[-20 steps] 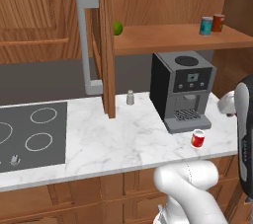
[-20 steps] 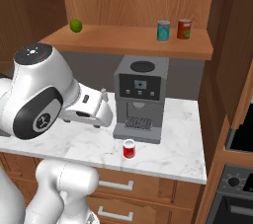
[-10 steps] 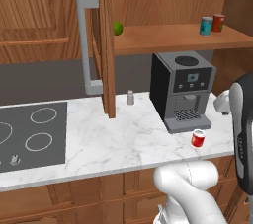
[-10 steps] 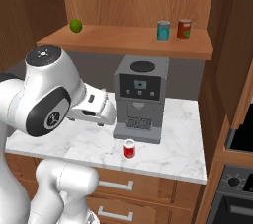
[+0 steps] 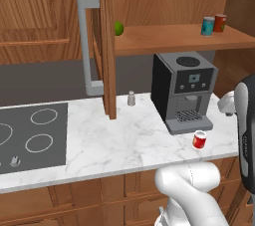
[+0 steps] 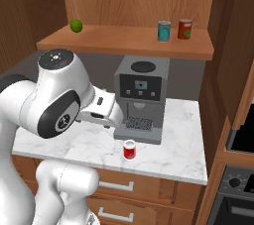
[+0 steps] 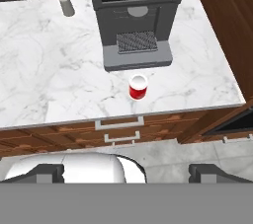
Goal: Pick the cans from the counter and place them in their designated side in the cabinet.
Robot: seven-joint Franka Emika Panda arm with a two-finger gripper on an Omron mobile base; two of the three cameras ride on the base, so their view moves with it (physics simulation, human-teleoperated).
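The bright red drink can (image 7: 138, 87) stands upright on the white veined marble counter (image 7: 49, 80), near its front edge, just before the dark grey coffee machine (image 7: 134, 16), with bare worktop on both sides. The gripper (image 7: 126, 171) hovers well above, fingers spread wide, empty. On the brown wooden cabinet's (image 6: 124, 40) shelf stand a teal can (image 6: 164, 30), a brownish-red can (image 6: 184, 28) and a green lime (image 6: 75, 25).

2 base views flank arm; hand view overhead; all share counter (image 7: 59, 70).
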